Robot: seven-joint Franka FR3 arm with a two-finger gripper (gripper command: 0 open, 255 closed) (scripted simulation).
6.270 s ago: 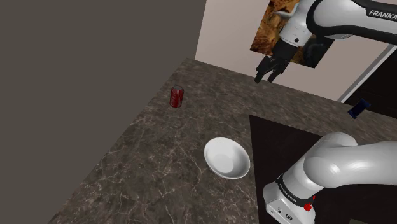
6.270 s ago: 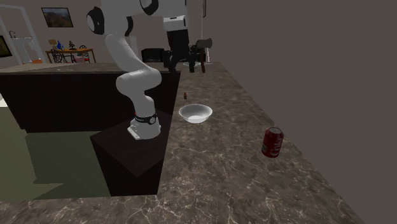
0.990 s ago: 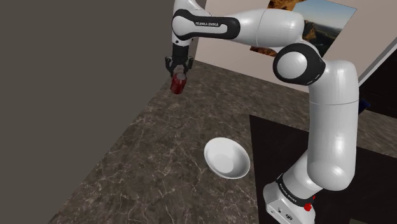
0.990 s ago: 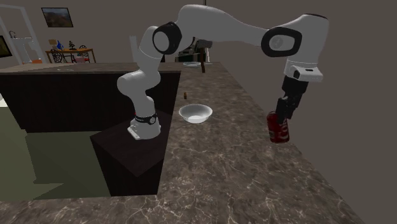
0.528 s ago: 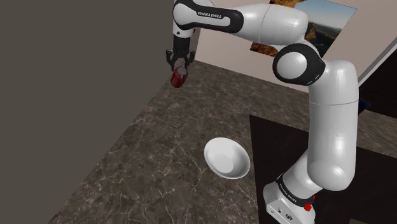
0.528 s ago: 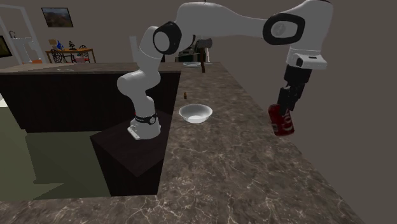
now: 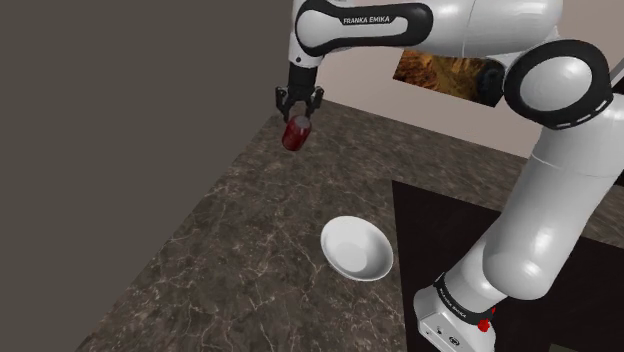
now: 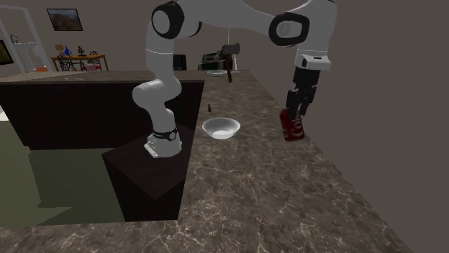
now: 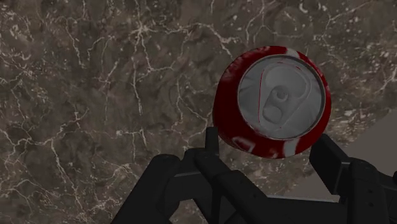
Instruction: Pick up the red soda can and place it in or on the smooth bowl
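The black gripper [image 7: 299, 108] clasped the red cylindrical soda can [image 7: 295, 135] clear of the dark marbled bench [image 7: 230, 250]. Pickup looked done; the smooth white bowl [image 7: 355, 248] waited empty.

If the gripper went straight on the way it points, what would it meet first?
Likely the marbled countertop: the gripper points down, clasping the red can, whose base would land first, clear of the white bowl.

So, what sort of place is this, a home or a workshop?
Most likely a home, perhaps a kitchen: a long dark stone-patterned counter, a white bowl on it, a framed picture on the wall and a small table with ornaments far behind.
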